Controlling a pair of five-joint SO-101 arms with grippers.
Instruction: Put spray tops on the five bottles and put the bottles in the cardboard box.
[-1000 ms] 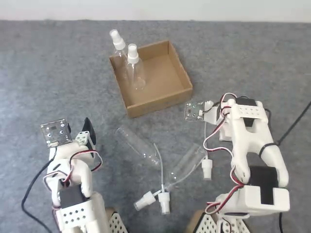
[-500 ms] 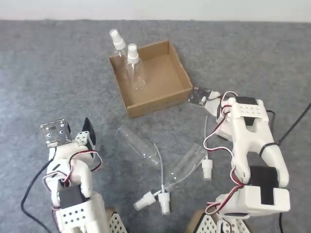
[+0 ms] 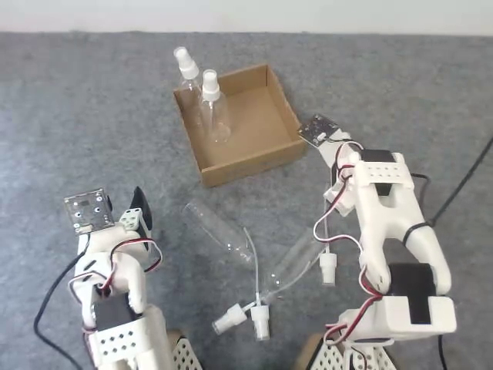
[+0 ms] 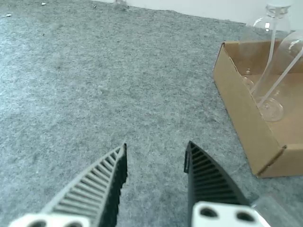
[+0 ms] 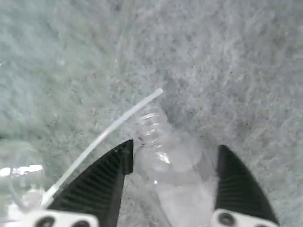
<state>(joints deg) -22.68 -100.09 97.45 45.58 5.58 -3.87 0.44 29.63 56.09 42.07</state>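
Black ribbed jaws of the right gripper (image 5: 175, 146) stand wide apart with nothing clamped. A clear bare bottle (image 5: 156, 132) lies on the grey carpet (image 5: 236, 56) between them; I cannot tell whether either jaw touches it. Its open threaded neck points away from the wrist, so its long axis runs along the gripper's own reach and the jaws flank it from either side. Closing now, I judge, would pinch it across the body just behind the neck. A thin white tube (image 5: 104, 135) lies just beside that neck, slanting off toward a rounded glassy shape (image 5: 19, 175), probably another bottle.

From above, the right arm (image 3: 381, 208) bends beside a slanting bottle (image 3: 296, 258), most likely a different one. One spray top (image 3: 328, 267) lies just beside it, two more spray tops (image 3: 229, 317) lie near its lower end, and a further uncapped bottle (image 3: 219, 231) lies to the side.

The left gripper (image 4: 157, 146) is parted too and empty, over bare carpet by its own base and well apart from the lying bottles; the right arm is plainly the nearer.

Beyond, the cardboard box (image 3: 254, 162) holds two capped bottles (image 3: 214, 108) in its far corner; by my reckoning the task is under halfway done.
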